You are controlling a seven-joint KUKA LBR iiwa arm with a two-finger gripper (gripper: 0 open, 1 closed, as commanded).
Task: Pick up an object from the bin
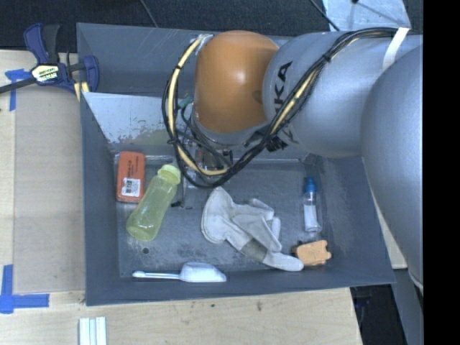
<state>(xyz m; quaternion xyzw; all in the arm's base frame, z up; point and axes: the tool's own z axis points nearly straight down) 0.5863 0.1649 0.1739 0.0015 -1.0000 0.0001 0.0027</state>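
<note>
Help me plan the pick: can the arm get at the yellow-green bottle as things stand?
Likely yes: the bottle lies uncovered on the bin floor, just beside the arm, with nothing on it.

In the bin (100,214), a box (130,177) lies at the left, toward the back. Just right of it lies a tilted bottle (154,203), cap toward the back. A glove (237,221) lies in the middle. A vial (310,207) lies at the right, apart from the glove. A sponge (313,252) sits before the vial, beside the glove's tip. A scoop (187,272) lies along the front wall, left of middle. The arm (338,92) reaches over the back middle.
</note>
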